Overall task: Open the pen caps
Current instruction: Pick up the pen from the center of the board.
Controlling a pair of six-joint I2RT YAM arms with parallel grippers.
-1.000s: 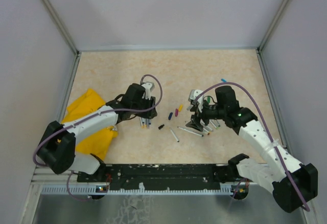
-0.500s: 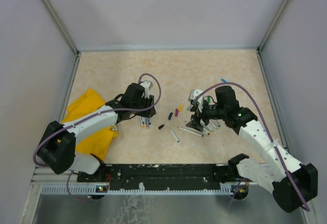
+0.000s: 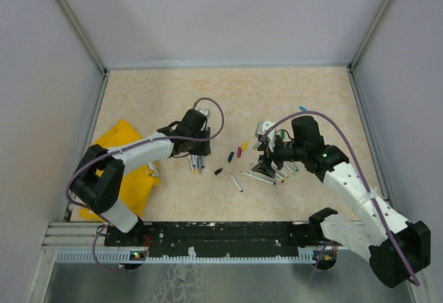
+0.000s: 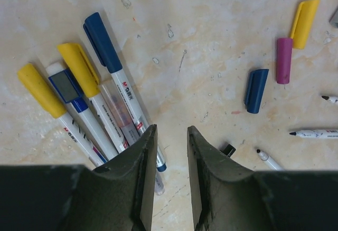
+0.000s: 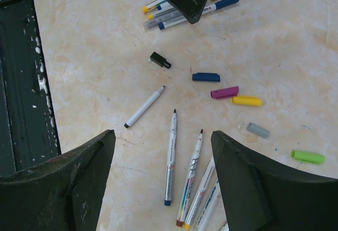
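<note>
Hovering over the capped pens [image 4: 103, 44], your left gripper [image 4: 171, 131] keeps narrow, empty jaws, apparently sized for one pen; your right gripper [image 5: 162, 136], well apart from those pens, stands wide and empty.

The strip of the worktop [image 3: 228, 95] along the far wall lies bare. Loose caps [image 5: 206, 76] and uncapped pens [image 5: 170, 157] litter the middle. A yellow cloth [image 3: 116, 135] covers the near-left part, and capped pens [image 4: 119, 83] crowd beneath the left gripper [image 4: 170, 136].
</note>
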